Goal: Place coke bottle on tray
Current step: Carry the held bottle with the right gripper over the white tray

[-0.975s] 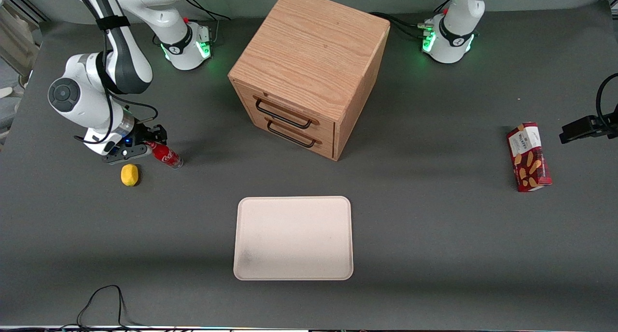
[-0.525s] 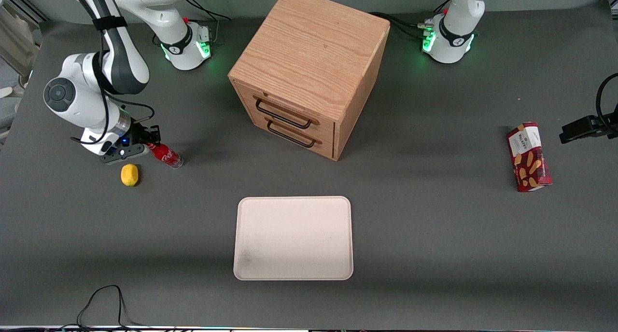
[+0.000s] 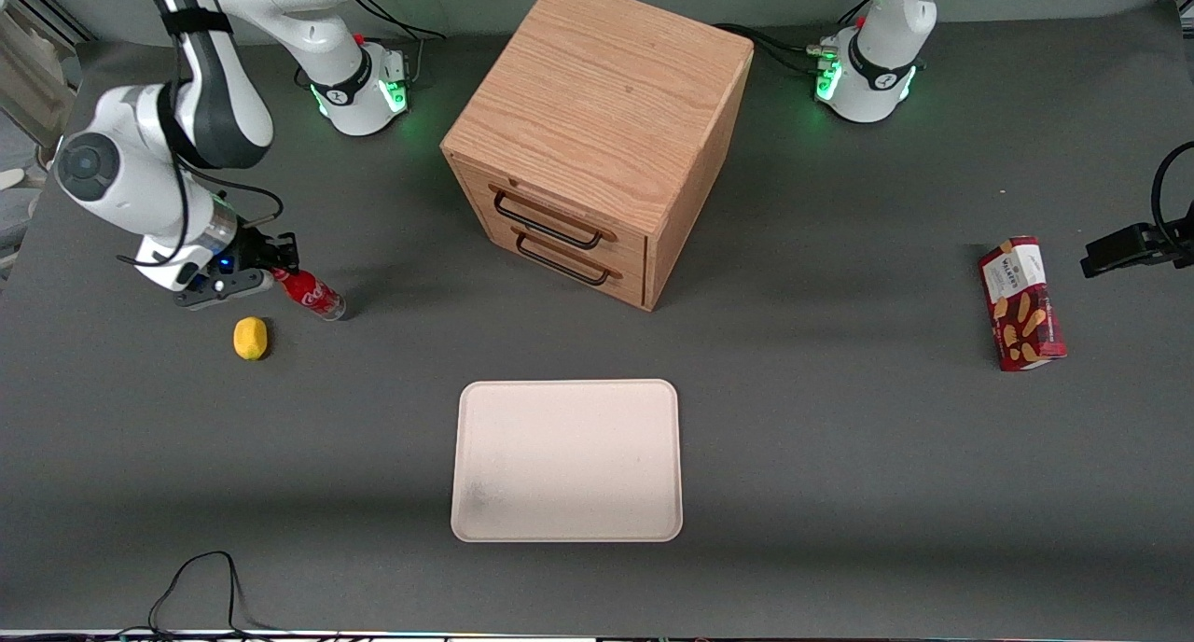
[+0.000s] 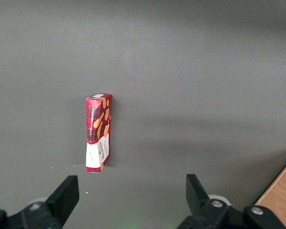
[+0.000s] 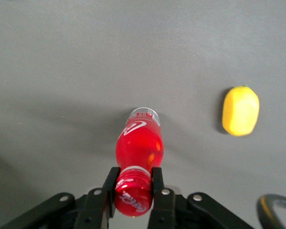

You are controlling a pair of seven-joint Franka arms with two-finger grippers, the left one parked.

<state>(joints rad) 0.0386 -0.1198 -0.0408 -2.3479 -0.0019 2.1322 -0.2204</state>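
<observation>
The coke bottle (image 3: 312,296) is small and red with a red cap and a clear base. My right gripper (image 3: 279,271) is shut on its cap at the working arm's end of the table. The bottle tilts, its base pointing down toward the table. In the right wrist view the coke bottle (image 5: 137,148) sticks out from the gripper (image 5: 133,183), and both fingers press the cap. The cream-white tray (image 3: 567,460) lies flat near the table's front edge, nearer the front camera than the cabinet and well apart from the bottle.
A yellow lemon (image 3: 250,337) (image 5: 240,110) lies just beside the bottle, nearer the front camera. A wooden two-drawer cabinet (image 3: 597,138) stands mid-table. A red biscuit box (image 3: 1020,303) (image 4: 98,132) lies toward the parked arm's end.
The gripper, holding the bottle by its cap, has moved up a little; the bottle has shifted with it, still beside the lemon.
</observation>
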